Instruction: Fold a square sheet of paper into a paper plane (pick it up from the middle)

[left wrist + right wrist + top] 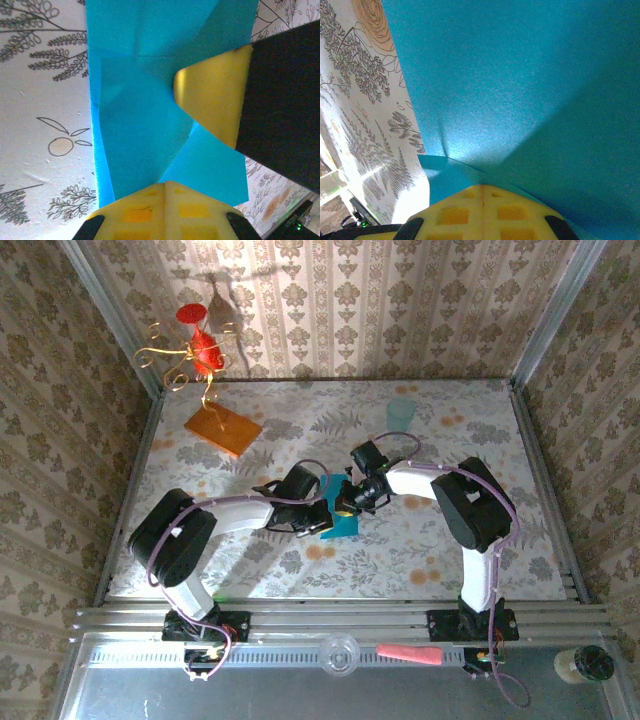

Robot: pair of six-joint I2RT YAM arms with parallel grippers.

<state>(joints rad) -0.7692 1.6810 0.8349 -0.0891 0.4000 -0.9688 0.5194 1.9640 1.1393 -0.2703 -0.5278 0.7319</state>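
Your left pincer (165,186) clenched, tips on the folded teal-blue paper sheet (135,130) mid floral bench (480,560), your right pincer (483,189) clenched, pressing it too

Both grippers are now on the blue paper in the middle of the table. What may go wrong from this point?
1. The left gripper and right gripper are shut and very close together on the paper; they may bump each other.
2. The folded flaps look uneven, so pressing may set a crooked crease.
3. A sideways push may slide the paper over the table instead of creasing it.
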